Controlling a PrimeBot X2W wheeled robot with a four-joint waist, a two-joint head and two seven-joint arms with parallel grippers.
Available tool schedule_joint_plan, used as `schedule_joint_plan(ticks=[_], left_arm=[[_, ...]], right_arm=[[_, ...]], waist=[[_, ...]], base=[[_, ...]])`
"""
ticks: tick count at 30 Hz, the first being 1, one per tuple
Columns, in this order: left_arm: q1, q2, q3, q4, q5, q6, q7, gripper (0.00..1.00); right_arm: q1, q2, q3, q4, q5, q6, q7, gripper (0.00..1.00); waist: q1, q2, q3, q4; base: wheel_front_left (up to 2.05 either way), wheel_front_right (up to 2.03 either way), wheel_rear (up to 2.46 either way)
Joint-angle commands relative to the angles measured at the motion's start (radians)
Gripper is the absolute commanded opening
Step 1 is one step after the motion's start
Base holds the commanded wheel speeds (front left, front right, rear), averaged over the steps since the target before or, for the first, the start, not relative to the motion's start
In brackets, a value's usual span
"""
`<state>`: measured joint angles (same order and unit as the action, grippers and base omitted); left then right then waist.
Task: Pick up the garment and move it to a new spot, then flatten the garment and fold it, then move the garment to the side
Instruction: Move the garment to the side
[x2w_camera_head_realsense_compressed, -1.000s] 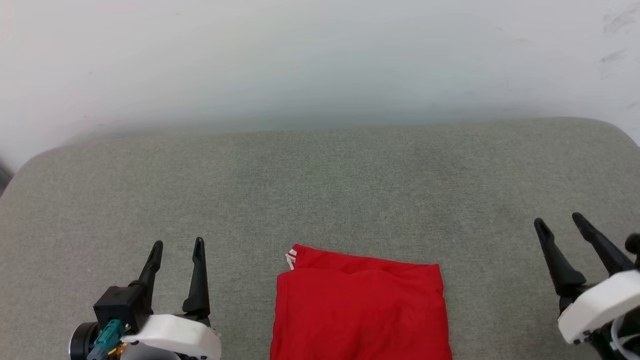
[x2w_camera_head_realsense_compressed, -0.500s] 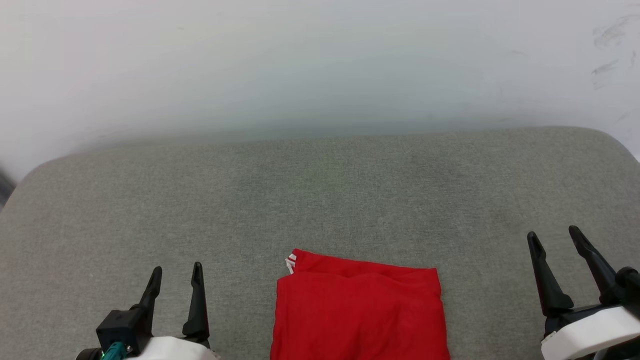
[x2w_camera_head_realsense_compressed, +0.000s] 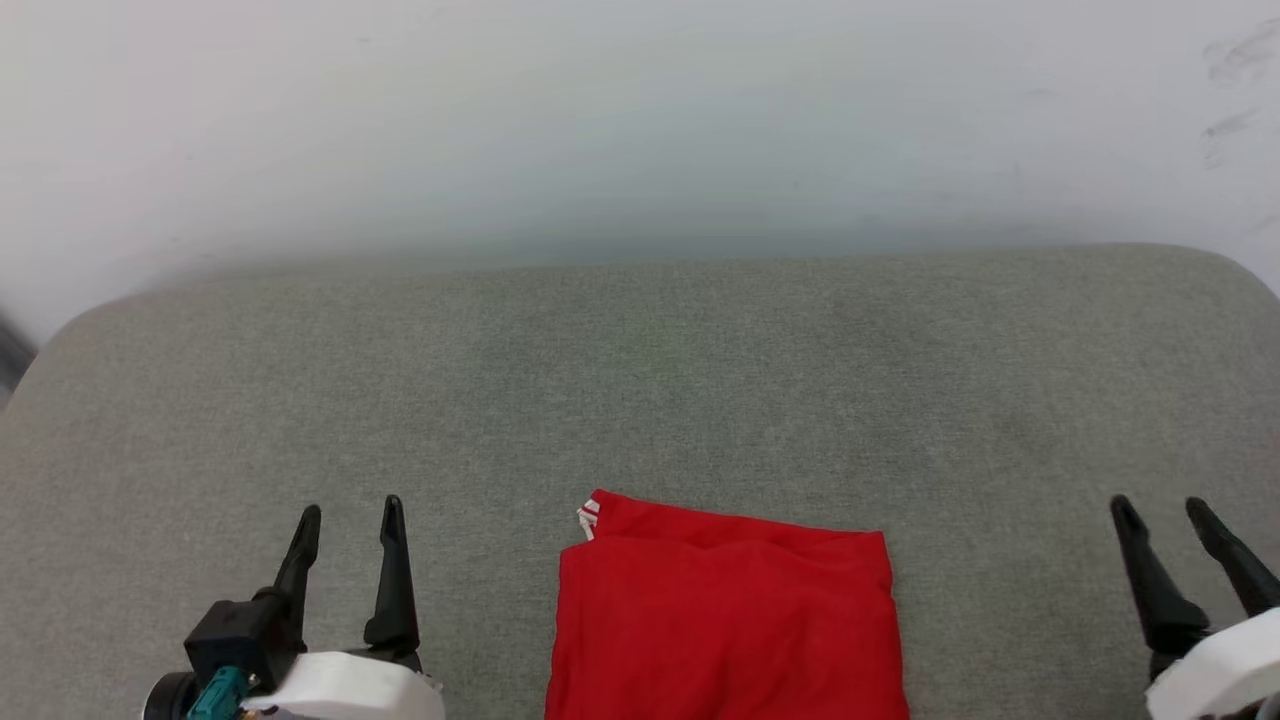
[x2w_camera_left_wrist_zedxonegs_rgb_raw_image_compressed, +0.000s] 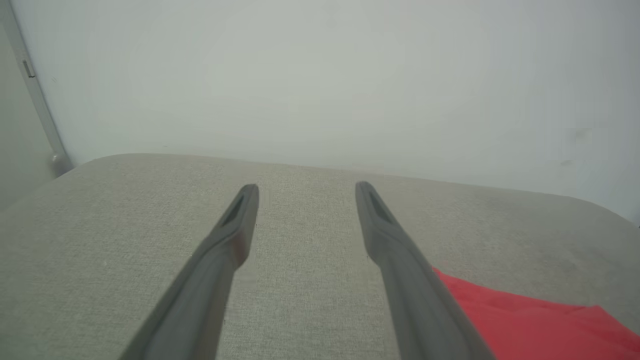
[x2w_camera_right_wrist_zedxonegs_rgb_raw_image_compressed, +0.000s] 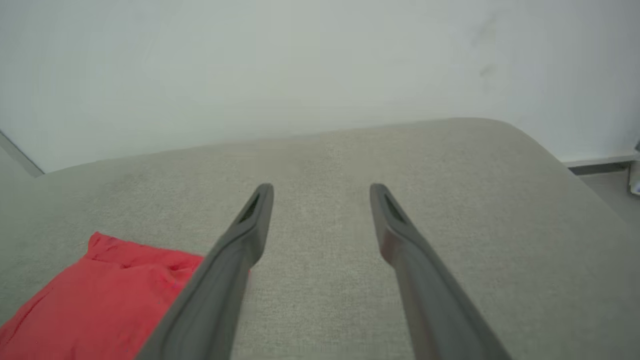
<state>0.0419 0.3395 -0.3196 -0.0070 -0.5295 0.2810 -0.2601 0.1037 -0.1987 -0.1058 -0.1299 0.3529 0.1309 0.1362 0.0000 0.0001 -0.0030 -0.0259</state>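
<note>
Looked down on the garment (x2w_camera_head_realsense_compressed: 725, 620), folded into a tidy red rectangle and lying flat at the near edge of the grey fabric-covered surface (x2w_camera_head_realsense_compressed: 640, 380), roughly midway along that edge, bottom part cut off by the frame. Noticed a little scrap of red-and-white striped trim (x2w_camera_head_realsense_compressed: 587, 518) poking out at its far left corner, plus a soft fold line running just under its far edge. Saw plain red on the side facing up. Found the left gripper (x2w_camera_head_realsense_compressed: 352, 506) over the front left part of the surface, off to the left of the garment and clear of it, with fingers spread apart and grasping nothing. Same deal with the right gripper (x2w_camera_head_realsense_compressed: 1160, 502) toward the front right corner, well apart from the garment's right edge, released and empty too. From the left wrist camera, caught both dark fingers splayed over bare grey fabric, with a red corner of the garment peeking in past the finger on that view's right. From the right wrist camera, got pretty much the mirror of that, with red cloth at the lower left beside the finger on that side, apart from it as far as could be told. Behind the far edge, just a plain pale wall (x2w_camera_head_realsense_compressed: 640, 120) with a few faint scuffs up at the right.
</note>
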Motion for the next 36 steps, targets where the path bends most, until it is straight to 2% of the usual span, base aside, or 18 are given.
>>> schedule_joint_plan(ticks=[1, 5, 9, 11, 12, 14, 17, 19, 24, 32, 33, 34, 36], left_arm=[[-0.020, -0.009, 0.009, -0.011, 0.014, -0.005, -0.007, 1.00], [-0.051, -0.033, 0.027, -0.039, 0.045, -0.018, -0.006, 1.00], [-0.075, -0.064, 0.053, -0.067, 0.082, -0.035, -0.006, 1.00], [-0.091, -0.079, 0.063, -0.074, 0.098, -0.045, -0.006, 1.00], [-0.091, -0.079, 0.063, -0.074, 0.098, -0.045, -0.006, 1.00], [-0.102, -0.094, 0.070, -0.074, 0.113, -0.059, -0.006, 1.00], [-0.120, -0.114, 0.083, -0.077, 0.133, -0.078, -0.006, 1.00], [-0.142, -0.130, 0.089, -0.086, 0.148, -0.093, -0.006, 1.00], [-0.164, -0.165, 0.101, -0.077, 0.181, -0.125, -0.006, 1.00], [-0.173, -0.204, 0.125, -0.057, 0.219, -0.163, -0.006, 1.00], [-0.173, -0.206, 0.127, -0.055, 0.221, -0.167, -0.006, 1.00], [-0.171, -0.208, 0.132, -0.050, 0.226, -0.170, -0.006, 1.00], [-0.167, -0.210, 0.138, -0.042, 0.229, -0.178, -0.006, 1.00]], right_arm=[[0.001, -0.030, -0.032, 0.028, 0.067, 0.000, 0.064, 1.00], [-0.034, -0.093, -0.116, 0.106, 0.207, 0.000, 0.234, 1.00], [-0.085, -0.144, -0.124, 0.189, 0.297, 0.000, 0.444, 1.00], [-0.115, -0.140, -0.128, 0.220, 0.352, 0.000, 0.551, 1.00], [-0.115, -0.140, -0.128, 0.220, 0.352, 0.000, 0.551, 1.00], [-0.134, -0.140, -0.114, 0.246, 0.372, 0.000, 0.658, 1.00], [-0.162, -0.095, -0.104, 0.250, 0.404, 0.000, 0.751, 1.00], [-0.179, -0.038, -0.095, 0.253, 0.456, 0.000, 0.816, 1.00], [-0.197, 0.052, -0.068, 0.284, 0.575, -0.001, 0.931, 1.00], [-0.217, 0.120, -0.054, 0.363, 0.645, -0.001, 0.962, 1.00], [-0.220, 0.123, -0.054, 0.364, 0.651, -0.001, 0.959, 0.38], [-0.222, 0.124, -0.051, 0.368, 0.650, -0.001, 0.959, 0.00], [-0.228, 0.120, -0.049, 0.362, 0.647, -0.001, 0.964, 0.00]], waist=[[0.0000, -0.0001, 0.019, 0.018], [0.0000, -0.0001, 0.052, 0.052], [0.0000, -0.0001, 0.101, 0.081], [0.0000, -0.0001, 0.127, 0.097], [0.0000, -0.0001, 0.127, 0.097], [0.0000, -0.0001, 0.146, 0.114], [0.0000, -0.0001, 0.177, 0.142], [0.0000, -0.0001, 0.202, 0.159], [0.0000, -0.0001, 0.246, 0.187], [0.0000, -0.0001, 0.264, 0.199], [0.0000, -0.0001, 0.262, 0.198], [0.0000, -0.0001, 0.257, 0.196], [0.0000, -0.0001, 0.249, 0.190]], base=[[0.00, 0.00, 0.00], [0.00, 0.00, 0.00], [0.00, 0.00, 0.00], [0.00, 0.00, 0.00], [0.00, 0.00, 0.00], [0.00, 0.00, 0.00], [0.00, 0.00, 0.00], [0.00, 0.00, 0.00], [0.00, 0.00, 0.00], [0.00, 0.00, 0.00], [0.00, 0.00, 0.00], [0.00, 0.00, 0.00], [0.00, 0.00, 0.00]])
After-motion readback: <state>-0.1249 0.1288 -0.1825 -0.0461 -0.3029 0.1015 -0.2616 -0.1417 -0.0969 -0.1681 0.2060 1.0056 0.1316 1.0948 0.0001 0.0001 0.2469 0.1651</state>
